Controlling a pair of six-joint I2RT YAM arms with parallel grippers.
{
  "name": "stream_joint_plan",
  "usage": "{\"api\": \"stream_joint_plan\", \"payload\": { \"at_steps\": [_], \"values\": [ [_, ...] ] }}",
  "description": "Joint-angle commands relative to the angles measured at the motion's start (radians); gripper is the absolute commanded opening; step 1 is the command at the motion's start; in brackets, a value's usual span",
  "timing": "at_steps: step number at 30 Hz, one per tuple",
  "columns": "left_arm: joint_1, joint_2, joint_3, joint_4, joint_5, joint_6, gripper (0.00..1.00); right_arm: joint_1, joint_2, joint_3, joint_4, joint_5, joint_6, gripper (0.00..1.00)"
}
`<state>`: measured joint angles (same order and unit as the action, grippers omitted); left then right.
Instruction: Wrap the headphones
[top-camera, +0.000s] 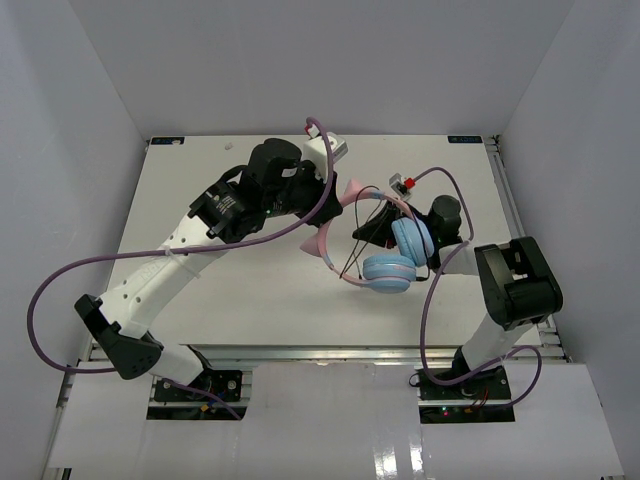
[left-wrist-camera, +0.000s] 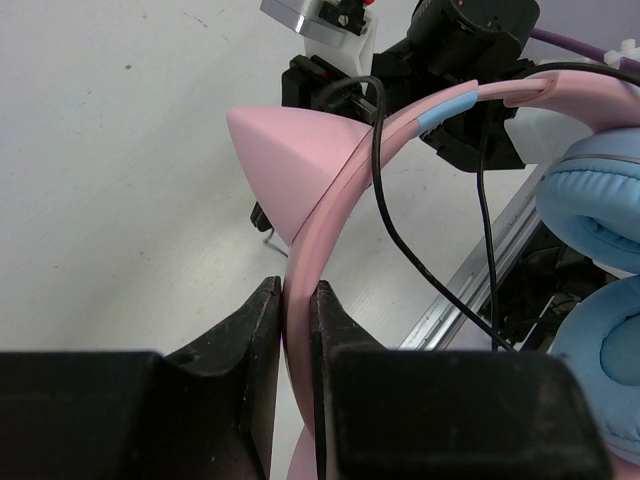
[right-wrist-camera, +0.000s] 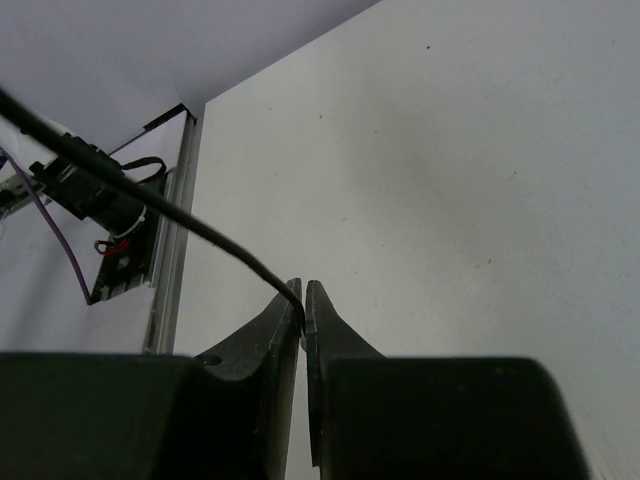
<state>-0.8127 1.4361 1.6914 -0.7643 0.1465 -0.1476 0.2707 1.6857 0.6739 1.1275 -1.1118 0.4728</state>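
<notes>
The headphones (top-camera: 385, 250) are held above the table's right half: two light-blue ear cups (top-camera: 410, 240), a pink headband (top-camera: 372, 196) with cat-ear points, and a thin black cord (top-camera: 352, 255). My left gripper (top-camera: 325, 215) is shut on the pink headband (left-wrist-camera: 298, 300) just below a cat-ear point (left-wrist-camera: 290, 160); the cord (left-wrist-camera: 400, 240) loops over the band and the ear cups (left-wrist-camera: 600, 200) hang at the right. My right gripper (top-camera: 362, 235) sits beside the cups. In the right wrist view it (right-wrist-camera: 303, 292) is shut on the black cord (right-wrist-camera: 150, 205), which runs taut up to the left.
The white table (top-camera: 200, 200) has white walls on three sides. An aluminium rail (top-camera: 510, 210) runs along its right edge. Thick purple arm cables (top-camera: 60, 290) loop off the left arm and hang around the right arm (top-camera: 430, 320).
</notes>
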Motion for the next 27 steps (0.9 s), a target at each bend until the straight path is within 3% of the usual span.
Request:
{"api": "stream_joint_plan", "payload": {
  "at_steps": [1,6,10,14,20,24,27],
  "values": [
    [-0.001,-0.037,0.058,0.045,0.042,-0.047,0.00,0.002,-0.013,0.011,0.218,0.015,0.114,0.08],
    [-0.002,-0.040,0.062,0.049,0.029,-0.050,0.00,-0.009,-0.061,-0.022,0.192,0.014,0.092,0.08],
    [-0.002,-0.046,0.060,0.037,-0.038,-0.038,0.00,-0.041,-0.195,-0.071,-0.012,0.012,-0.076,0.08],
    [-0.002,-0.053,0.031,0.013,-0.042,-0.022,0.00,-0.177,-0.282,-0.173,0.151,0.001,0.033,0.08],
    [0.000,-0.071,-0.020,-0.005,-0.014,-0.020,0.00,-0.366,-0.248,-0.115,0.418,-0.006,0.316,0.08],
    [0.000,-0.085,-0.008,-0.018,-0.021,-0.020,0.00,-0.393,-0.231,-0.086,0.375,0.006,0.314,0.08],
    [-0.002,-0.088,0.009,-0.025,-0.015,-0.025,0.00,-0.388,-0.233,-0.079,0.248,0.013,0.229,0.08]
  ]
}}
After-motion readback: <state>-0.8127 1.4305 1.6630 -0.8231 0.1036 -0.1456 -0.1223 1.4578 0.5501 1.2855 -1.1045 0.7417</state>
